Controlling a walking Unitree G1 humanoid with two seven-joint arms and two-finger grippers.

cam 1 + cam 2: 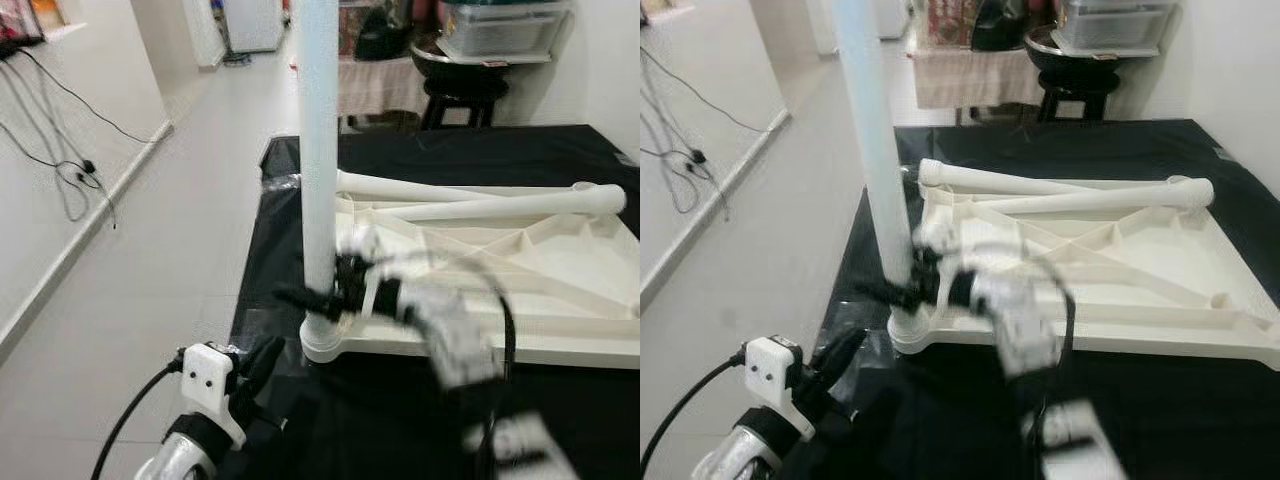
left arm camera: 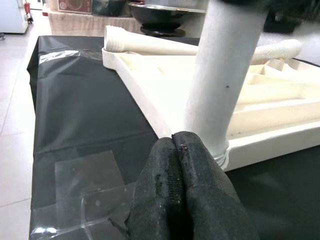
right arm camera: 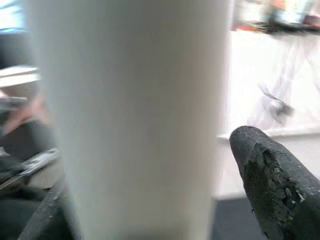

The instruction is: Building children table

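The tabletop (image 1: 560, 290) lies upside down on the sheet (image 1: 500, 160) on the table. One leg (image 1: 319, 140) stands upright in its near left corner socket. Two more legs (image 1: 480, 200) lie across the tabletop's far edge. The right end effector (image 1: 325, 295) sits at the upright leg's base, and the left end effector (image 1: 262, 362) is just before that corner. A stool (image 1: 460, 95) stands behind the sheet, and cables (image 1: 70, 170) lie at the left wall.

I count one upside-down white tabletop (image 1: 520, 290) | three white legs: one upright leg (image 1: 318, 150) at the near-left corner, two loose legs (image 1: 480, 200) lying across the far edge | one black sheet (image 1: 520, 150) | two grippers: left gripper (image 2: 175, 200), right gripper (image 1: 315, 296) | one stool (image 1: 460, 95) far behind
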